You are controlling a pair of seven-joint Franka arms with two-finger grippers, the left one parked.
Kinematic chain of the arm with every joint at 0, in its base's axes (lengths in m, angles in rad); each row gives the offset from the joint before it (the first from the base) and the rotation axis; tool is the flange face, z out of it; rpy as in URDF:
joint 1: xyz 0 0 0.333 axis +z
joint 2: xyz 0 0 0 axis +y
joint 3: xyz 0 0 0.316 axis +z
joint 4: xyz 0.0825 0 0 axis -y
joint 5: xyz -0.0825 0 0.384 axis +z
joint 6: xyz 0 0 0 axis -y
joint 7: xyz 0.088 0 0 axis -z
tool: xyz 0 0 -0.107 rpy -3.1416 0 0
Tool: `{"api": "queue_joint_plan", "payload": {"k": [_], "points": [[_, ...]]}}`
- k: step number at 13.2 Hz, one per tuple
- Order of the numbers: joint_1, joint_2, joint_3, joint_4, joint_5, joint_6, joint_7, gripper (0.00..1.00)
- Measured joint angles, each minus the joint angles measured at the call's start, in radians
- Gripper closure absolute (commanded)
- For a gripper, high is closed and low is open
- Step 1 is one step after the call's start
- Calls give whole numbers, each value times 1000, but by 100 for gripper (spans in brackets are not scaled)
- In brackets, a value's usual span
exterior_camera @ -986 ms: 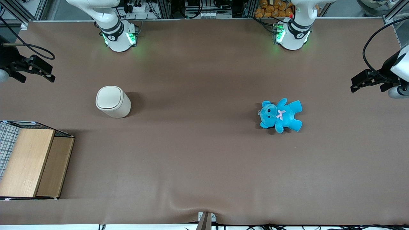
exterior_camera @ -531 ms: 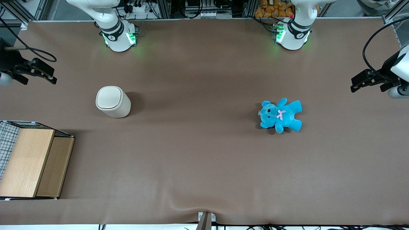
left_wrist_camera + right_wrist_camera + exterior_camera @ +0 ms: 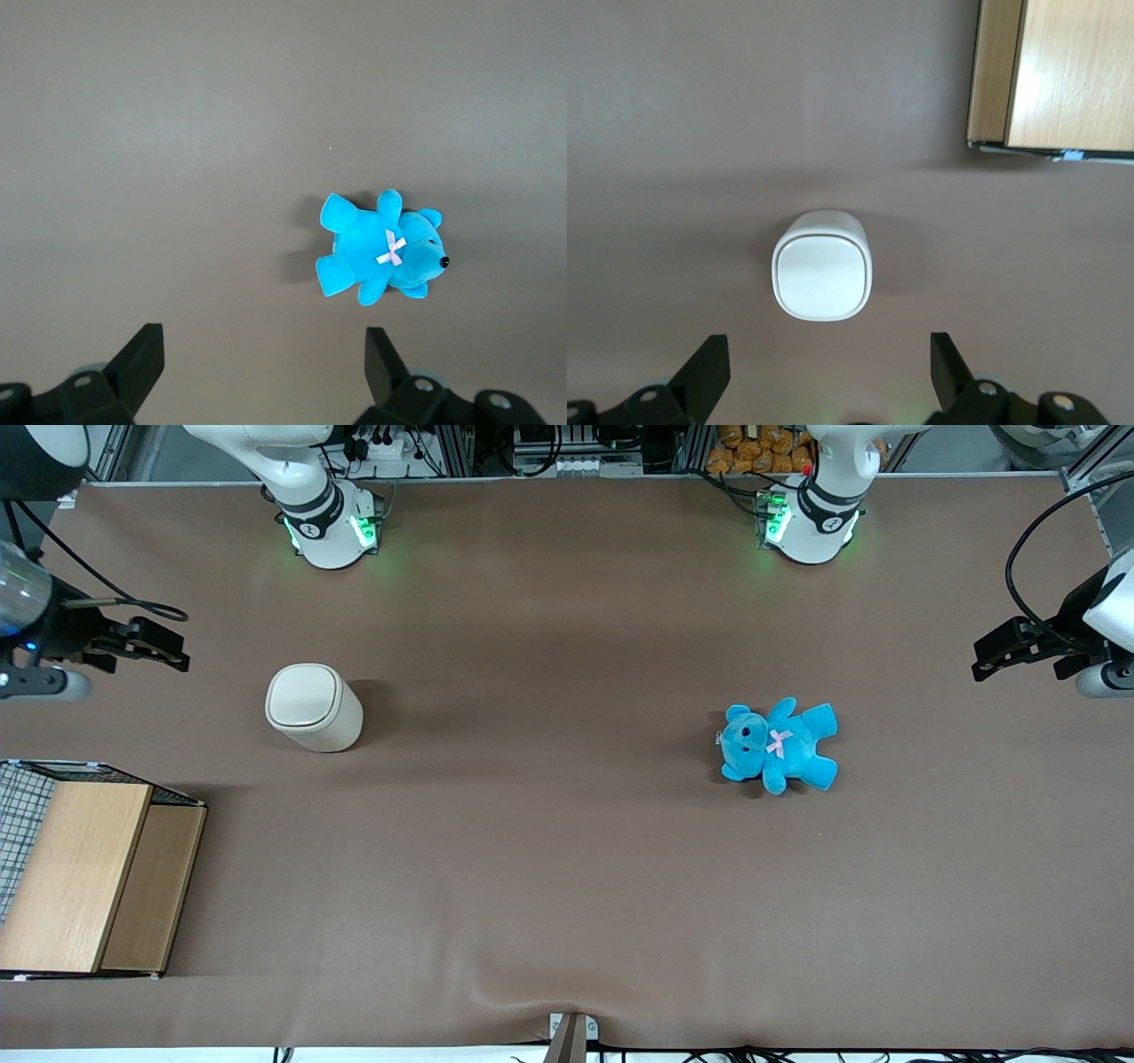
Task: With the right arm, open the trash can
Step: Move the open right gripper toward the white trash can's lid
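The trash can is standing upright on the brown table, its long axis running straight up and its rounded-square lid facing the ceiling, shut flat. It is sitting toward the working arm's end of the table, farther from the front camera than the wooden box (the one with wire mesh along its side). The right arm is reaching in over that end of the table, and its gripper is hovering above the table beside the trash can, clear of it. In the right wrist view the fingers are standing wide apart, holding nothing, with the trash can showing between them farther down, lid toward the camera. Well apart, toward the parked arm's end, a blue teddy bear is lying on its back.
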Motion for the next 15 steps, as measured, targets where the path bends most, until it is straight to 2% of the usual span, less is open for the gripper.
{"api": "queue_joint_plan", "payload": {"k": [5, 6, 9, 12, 15], "points": [[-1, 1, -3, -160, 0, 106, 0, 0], [-1, 1, -4, -182, 1, 117, 0, 3], [-5, -3, -6, -252, 8, 154, 0, 35], [-13, -13, -15, -329, 14, 194, 0, 36], [-22, -20, -16, -372, 21, 217, 0, 45]]}}
